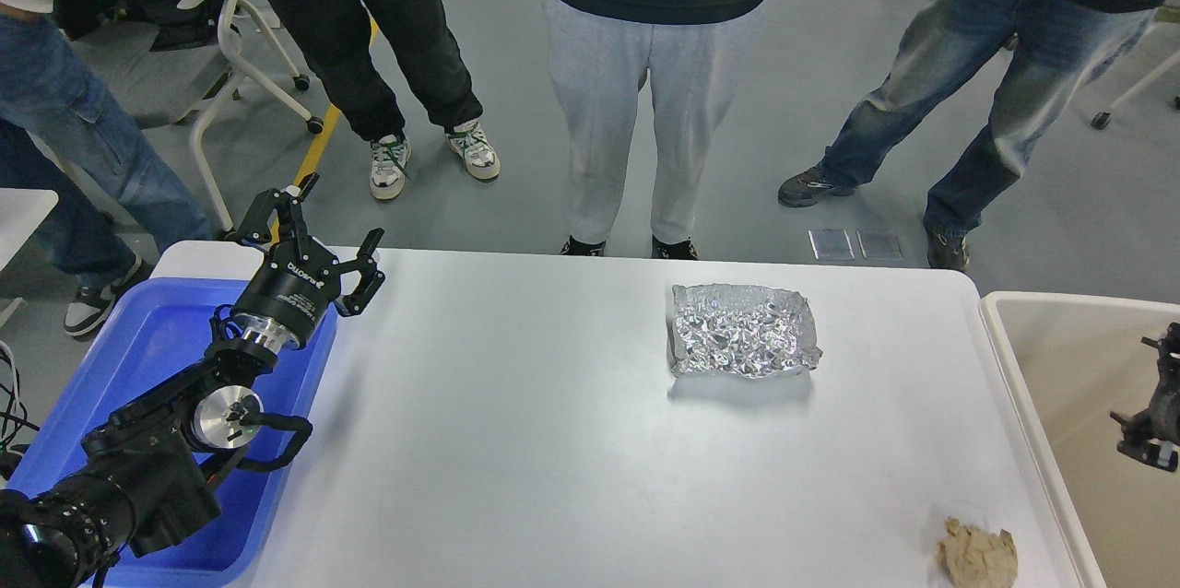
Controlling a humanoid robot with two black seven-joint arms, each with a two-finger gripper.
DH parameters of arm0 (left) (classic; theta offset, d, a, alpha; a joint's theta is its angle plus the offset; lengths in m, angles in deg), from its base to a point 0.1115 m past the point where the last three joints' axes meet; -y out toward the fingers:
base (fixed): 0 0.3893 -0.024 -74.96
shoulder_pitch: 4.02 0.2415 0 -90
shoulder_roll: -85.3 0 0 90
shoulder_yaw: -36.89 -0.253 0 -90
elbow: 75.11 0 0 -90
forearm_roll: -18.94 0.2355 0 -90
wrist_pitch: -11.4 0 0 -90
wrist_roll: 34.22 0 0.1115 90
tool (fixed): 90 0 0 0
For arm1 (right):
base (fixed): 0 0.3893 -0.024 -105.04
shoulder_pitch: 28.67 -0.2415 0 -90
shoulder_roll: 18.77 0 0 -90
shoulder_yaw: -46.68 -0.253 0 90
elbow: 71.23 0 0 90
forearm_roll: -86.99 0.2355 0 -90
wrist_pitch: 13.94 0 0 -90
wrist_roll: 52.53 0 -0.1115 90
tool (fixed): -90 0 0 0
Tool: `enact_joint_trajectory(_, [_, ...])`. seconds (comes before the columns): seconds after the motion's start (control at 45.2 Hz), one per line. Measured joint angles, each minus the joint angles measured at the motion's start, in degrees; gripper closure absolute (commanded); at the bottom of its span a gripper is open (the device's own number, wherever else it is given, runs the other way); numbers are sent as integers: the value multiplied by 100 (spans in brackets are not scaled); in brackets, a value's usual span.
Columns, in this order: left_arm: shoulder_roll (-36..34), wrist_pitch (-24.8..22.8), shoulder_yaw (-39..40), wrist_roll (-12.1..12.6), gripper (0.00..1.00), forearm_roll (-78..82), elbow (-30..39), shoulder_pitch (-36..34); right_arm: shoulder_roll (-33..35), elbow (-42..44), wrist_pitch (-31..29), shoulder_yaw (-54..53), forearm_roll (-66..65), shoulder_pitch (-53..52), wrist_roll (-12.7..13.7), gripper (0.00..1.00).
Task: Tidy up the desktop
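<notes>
Clearly the crumpled foil [745, 330] lies on the desk [516, 441] well to the right of the left claw [334, 242], which hangs spread and empty over the blue tub [138, 367]. Its long axis runs left-right. The right claw [1152, 413], fingers indistinct, is nearer, I judge.

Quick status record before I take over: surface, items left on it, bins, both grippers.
surface: desktop, white
items: crumpled foil sheet right of centre; crumpled brown paper ball near right corner
bins: blue tub at left edge; beige bin at right edge
left gripper: open, empty, above tub's far end
right gripper: over beige bin, state unclear
</notes>
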Motion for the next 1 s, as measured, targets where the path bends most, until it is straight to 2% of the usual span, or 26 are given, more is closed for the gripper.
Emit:
enact_joint_trajectory(0.199, [2, 0, 0, 0, 0, 0, 0, 0, -1, -70, -933, -258, 717, -382, -193, 0])
enact_joint_trajectory(0.354, [1, 0, 0, 0, 0, 0, 0, -1, -12, -350, -1315, -570, 1001, -677, -245, 0])
enact_joint_trajectory(0.642, [1, 0, 0, 0, 0, 0, 0, 0, -82, -1321, -1493, -1373, 1196, -1122, -285, 0])
enact_joint_trajectory(0.996, [2, 0, 0, 0, 0, 0, 0, 0, -564, -2646, -1439, -2127, 1251, -1392, -318, 0])
